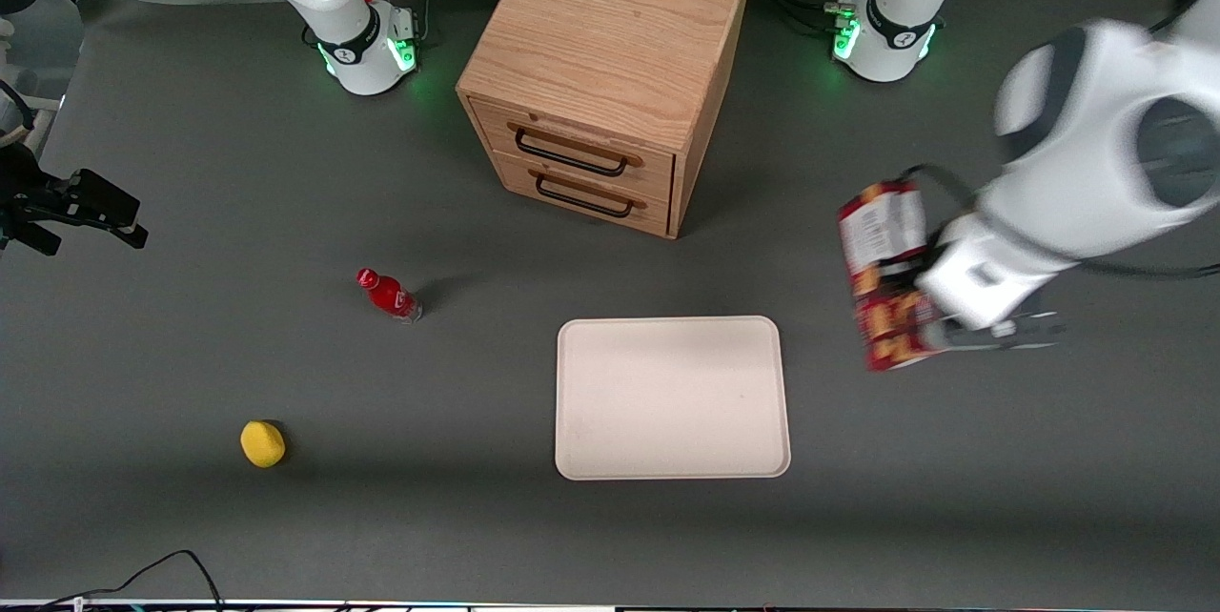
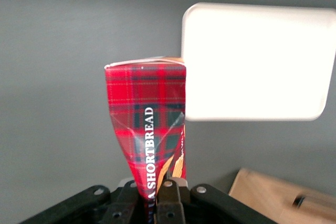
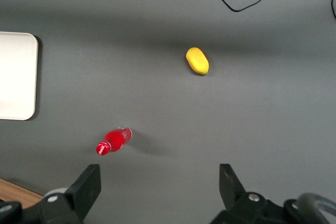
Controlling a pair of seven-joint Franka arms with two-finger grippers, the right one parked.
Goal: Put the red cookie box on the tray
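Three views cover this moment, and the biggest thing in them is the grey table point(image 1: 191, 164), with the wooden drawer cabinet point(image 1: 610, 50) standing on it between the two arm bases; the front view shows its two drawer fronts with dark handles, while my wrist camera catches only a corner of it point(image 2: 273, 195). Next in size is the tray point(image 1: 672, 397), cream-white and flat on the table, nearer the front camera than the cabinet; my wrist view shows most of it, and the parked arm's wrist view shows only one rounded edge of it point(image 3: 16, 74). Then comes the red cookie box point(image 1: 882, 274), which I hold off the table toward the working arm's end, beside the tray and not over it. In the front view its white label panel faces up and my arm covers part of its length; in my wrist view the tartan side point(image 2: 149, 129) shows instead, with the word SHORTBREAD running along it and the carton pinched in where I grip. My gripper point(image 2: 157, 198) is clamped on that end of the box, fingers point(image 2: 168, 203) pressed against the carton; in the front view the gripper point(image 1: 939, 326) is mostly hidden by my wrist. Smaller things lie toward the parked arm's end: a small red bottle point(image 1: 389, 295), tilted, and a yellow lemon-like object point(image 1: 262, 443) nearer the front camera, both also seen from the parked wrist point(image 3: 113, 141) point(image 3: 197, 60).
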